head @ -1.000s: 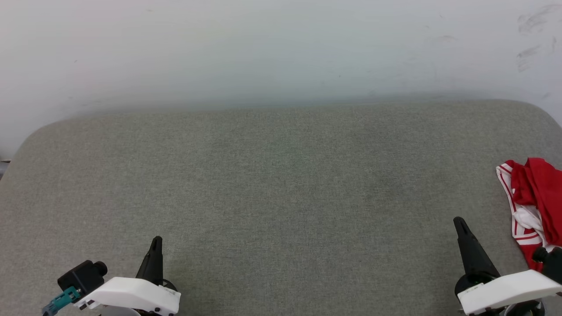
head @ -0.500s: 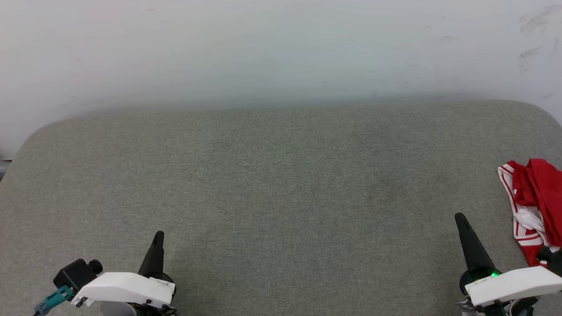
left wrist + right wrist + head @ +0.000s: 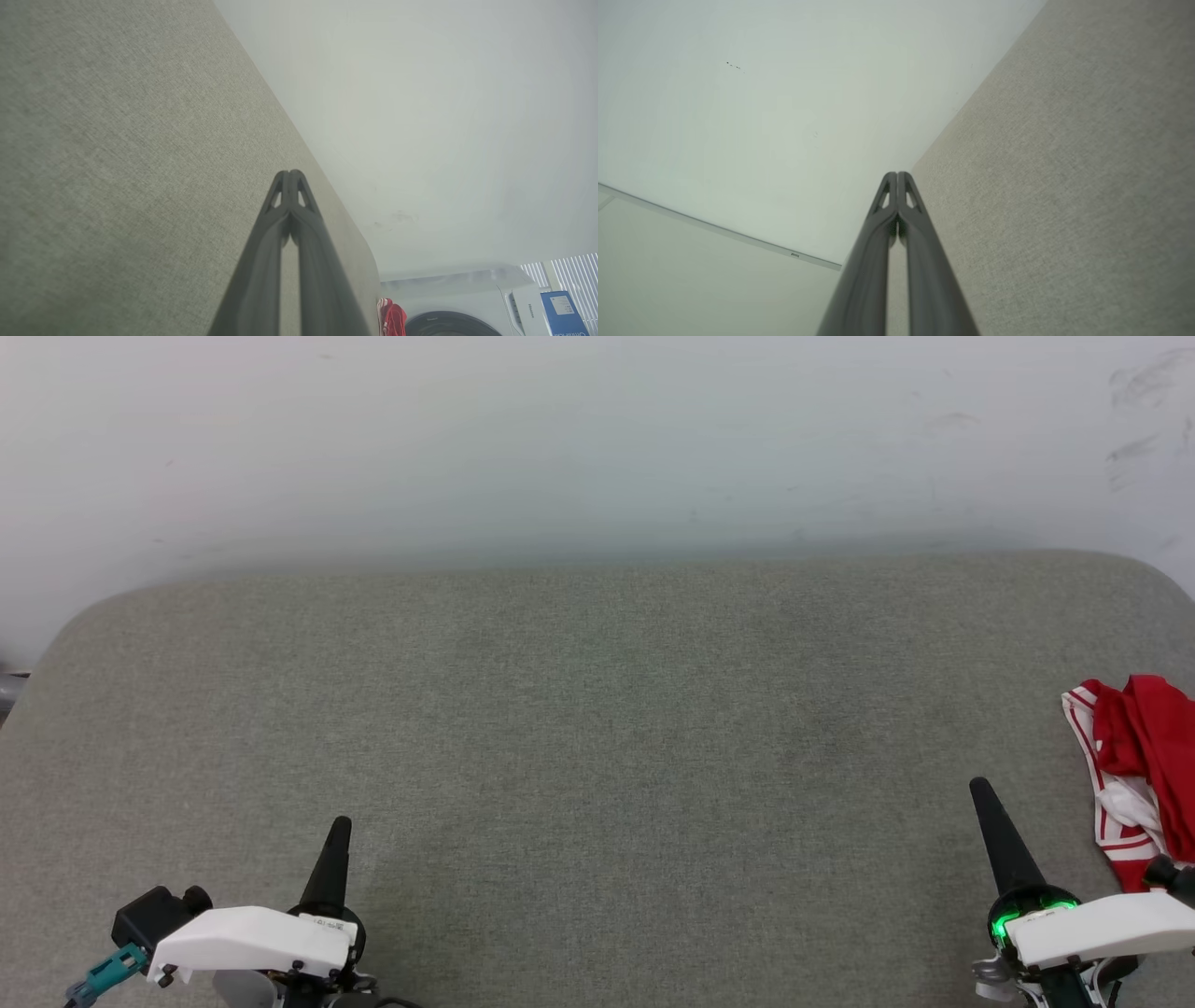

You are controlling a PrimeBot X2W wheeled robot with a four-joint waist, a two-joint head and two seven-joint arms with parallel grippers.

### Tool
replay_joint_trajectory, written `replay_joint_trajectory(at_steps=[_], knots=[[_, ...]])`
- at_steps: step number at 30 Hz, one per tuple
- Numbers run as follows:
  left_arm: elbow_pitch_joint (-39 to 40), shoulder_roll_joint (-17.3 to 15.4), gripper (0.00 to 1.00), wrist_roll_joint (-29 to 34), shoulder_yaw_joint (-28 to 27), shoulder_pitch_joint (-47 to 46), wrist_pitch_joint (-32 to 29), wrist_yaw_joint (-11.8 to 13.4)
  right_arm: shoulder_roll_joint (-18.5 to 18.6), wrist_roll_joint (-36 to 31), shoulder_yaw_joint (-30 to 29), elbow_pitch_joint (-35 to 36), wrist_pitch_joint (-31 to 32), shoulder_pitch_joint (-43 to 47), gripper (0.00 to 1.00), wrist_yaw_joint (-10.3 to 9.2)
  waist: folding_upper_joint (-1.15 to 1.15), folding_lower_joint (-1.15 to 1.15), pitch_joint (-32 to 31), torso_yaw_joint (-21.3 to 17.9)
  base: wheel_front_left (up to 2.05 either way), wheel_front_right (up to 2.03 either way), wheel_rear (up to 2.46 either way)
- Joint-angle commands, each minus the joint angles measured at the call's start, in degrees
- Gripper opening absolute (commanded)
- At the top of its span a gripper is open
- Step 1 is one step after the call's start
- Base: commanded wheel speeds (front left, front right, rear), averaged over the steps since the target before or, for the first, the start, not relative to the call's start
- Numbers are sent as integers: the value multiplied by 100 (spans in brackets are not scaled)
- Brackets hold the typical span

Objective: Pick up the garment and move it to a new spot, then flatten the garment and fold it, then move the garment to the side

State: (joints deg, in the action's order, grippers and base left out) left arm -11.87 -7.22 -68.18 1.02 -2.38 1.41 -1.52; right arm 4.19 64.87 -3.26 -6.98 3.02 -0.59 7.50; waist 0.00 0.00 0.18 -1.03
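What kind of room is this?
Probably a laundry room: a washing machine stands nearby, and a crumpled red garment lies on a grey padded table.

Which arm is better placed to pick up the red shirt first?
The right. The shirt lies bunched at the right edge of the cushion, close to the right hand; the left hand is far across it. Both hands are shut.

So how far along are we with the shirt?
Nothing looks done: the garment lies bunched, unfolded, at the right edge of the grey surface. In hand: nothing; the left hand and right hand are shut and empty. Left: pick up, flatten, fold, move aside.
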Motion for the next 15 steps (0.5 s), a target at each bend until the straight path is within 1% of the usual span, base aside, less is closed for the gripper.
replay_joint_trajectory(at_steps=[1,15], knots=[[20,0,0,-153,-73,-125,-44,-65,38,182,-20,4,3,-147,0,0,0,0,0,3,0,0,0],[-41,112,0,-781,-243,-215,-235,-215,31,918,-52,-187,63,-266,0,-1,0,0,0,26,0,0,0]])
